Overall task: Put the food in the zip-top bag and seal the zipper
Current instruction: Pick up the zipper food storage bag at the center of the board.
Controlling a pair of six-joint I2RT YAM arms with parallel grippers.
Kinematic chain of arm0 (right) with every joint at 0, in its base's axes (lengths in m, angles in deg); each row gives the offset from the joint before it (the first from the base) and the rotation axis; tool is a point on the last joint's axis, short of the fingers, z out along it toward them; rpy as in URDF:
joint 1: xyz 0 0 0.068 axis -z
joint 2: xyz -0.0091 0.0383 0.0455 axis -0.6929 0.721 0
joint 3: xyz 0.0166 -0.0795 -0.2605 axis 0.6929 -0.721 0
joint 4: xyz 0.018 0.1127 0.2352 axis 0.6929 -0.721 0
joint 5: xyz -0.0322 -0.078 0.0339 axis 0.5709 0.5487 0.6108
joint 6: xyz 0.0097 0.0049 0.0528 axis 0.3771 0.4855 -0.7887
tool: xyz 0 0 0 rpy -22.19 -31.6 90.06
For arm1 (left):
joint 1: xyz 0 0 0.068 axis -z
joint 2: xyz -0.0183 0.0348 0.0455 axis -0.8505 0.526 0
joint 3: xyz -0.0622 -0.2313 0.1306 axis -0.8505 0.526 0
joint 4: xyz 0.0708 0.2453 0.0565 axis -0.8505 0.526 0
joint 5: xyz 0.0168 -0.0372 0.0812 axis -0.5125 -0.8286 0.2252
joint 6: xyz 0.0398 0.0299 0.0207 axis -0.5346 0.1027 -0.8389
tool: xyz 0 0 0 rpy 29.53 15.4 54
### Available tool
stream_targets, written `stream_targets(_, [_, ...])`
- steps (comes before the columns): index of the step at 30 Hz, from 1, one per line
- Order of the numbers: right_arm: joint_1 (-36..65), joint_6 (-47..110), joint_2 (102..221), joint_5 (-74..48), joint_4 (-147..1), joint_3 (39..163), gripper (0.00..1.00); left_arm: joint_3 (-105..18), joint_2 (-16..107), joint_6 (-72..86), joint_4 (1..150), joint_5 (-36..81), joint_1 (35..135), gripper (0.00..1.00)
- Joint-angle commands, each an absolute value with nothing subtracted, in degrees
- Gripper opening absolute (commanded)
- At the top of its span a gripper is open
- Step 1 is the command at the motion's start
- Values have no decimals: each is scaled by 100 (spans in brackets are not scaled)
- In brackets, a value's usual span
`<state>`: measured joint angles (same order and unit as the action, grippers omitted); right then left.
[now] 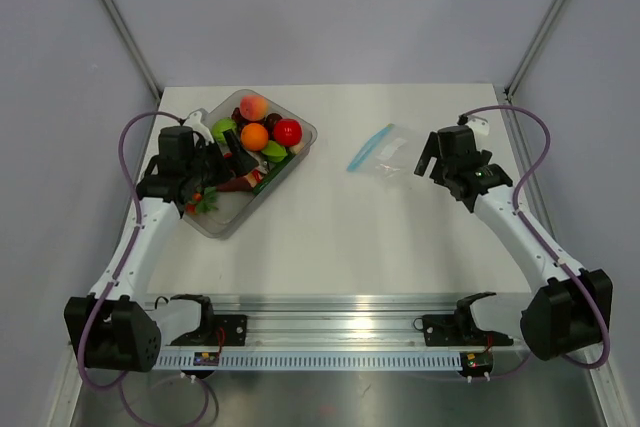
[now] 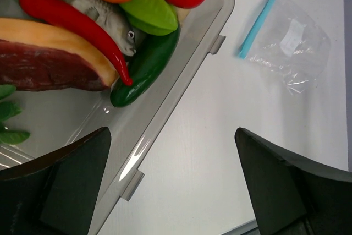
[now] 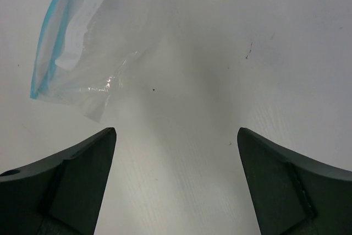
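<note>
The food lies in a clear rigid tub (image 1: 272, 185) at the back left: a peach piece (image 1: 254, 106), an orange (image 1: 254, 136), a red fruit (image 1: 287, 131) and green pieces (image 1: 224, 128). The left wrist view shows a red chili (image 2: 77, 26), a green cucumber (image 2: 146, 67) and a slab of meat (image 2: 49, 64). My left gripper (image 1: 236, 157) is open and empty above the middle of the tub. The zip-top bag (image 1: 392, 153) lies flat and empty on the table, its light-blue zipper (image 1: 368, 148) on the left. My right gripper (image 1: 428, 159) is open and empty just right of the bag (image 3: 110, 37).
A grey toy fish (image 2: 88, 4) and green leaves (image 2: 8, 119) also lie in the tub. The white table (image 1: 380, 237) ends at an aluminium rail (image 1: 330, 327) in front. Grey walls stand close at both sides and behind.
</note>
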<state>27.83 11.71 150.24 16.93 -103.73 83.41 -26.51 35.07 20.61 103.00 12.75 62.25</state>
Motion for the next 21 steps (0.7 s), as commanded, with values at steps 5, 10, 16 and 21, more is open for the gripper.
stream_targets(5, [2760, 1034, 15381, 1767, -10343, 8529, 99, -2822, 3637, 1764, 10294, 1202, 6432, 99])
stream_targets(10, [2560, 885, 15468, 1197, -9974, 8590, 99, -3182, 3830, 1475, 10724, 1817, 6871, 99])
stream_targets(16, [1733, 621, 16513, 1205, -9947, 9477, 99, -3490, 4058, 1420, 10892, 2433, 7672, 99])
stream_targets(21, [1292, 629, 17593, 1310, -9894, 10382, 100, -3534, 4006, 1553, 10901, 2433, 7900, 99])
